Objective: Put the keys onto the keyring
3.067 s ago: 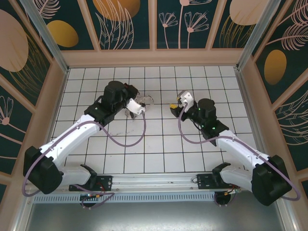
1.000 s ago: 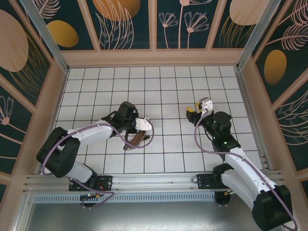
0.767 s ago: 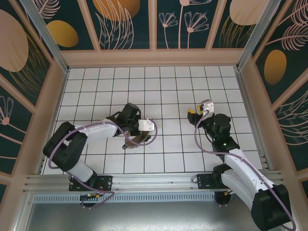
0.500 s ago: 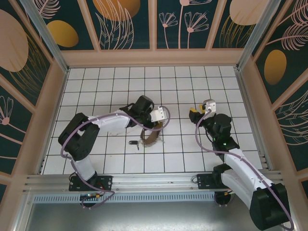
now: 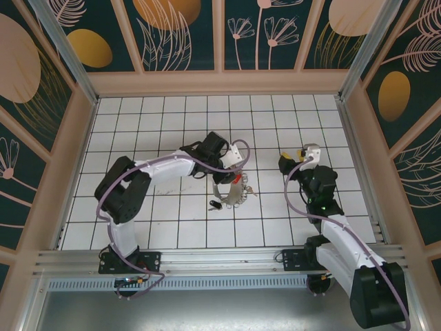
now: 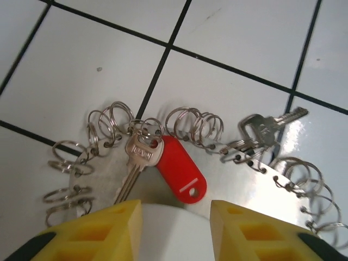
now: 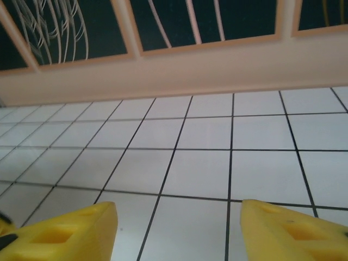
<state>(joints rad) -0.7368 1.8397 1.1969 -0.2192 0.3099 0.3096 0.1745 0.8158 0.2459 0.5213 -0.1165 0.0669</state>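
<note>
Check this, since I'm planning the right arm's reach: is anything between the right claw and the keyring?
Nothing visible does. From above, only bare tiles lie between the right claw and the keyring. The left claw hangs open right over the ring itself.

Bright, even overhead light, faint soft shadows, white glare on the glossy tiles (image 6: 298, 136), slight softness at close range
</note>
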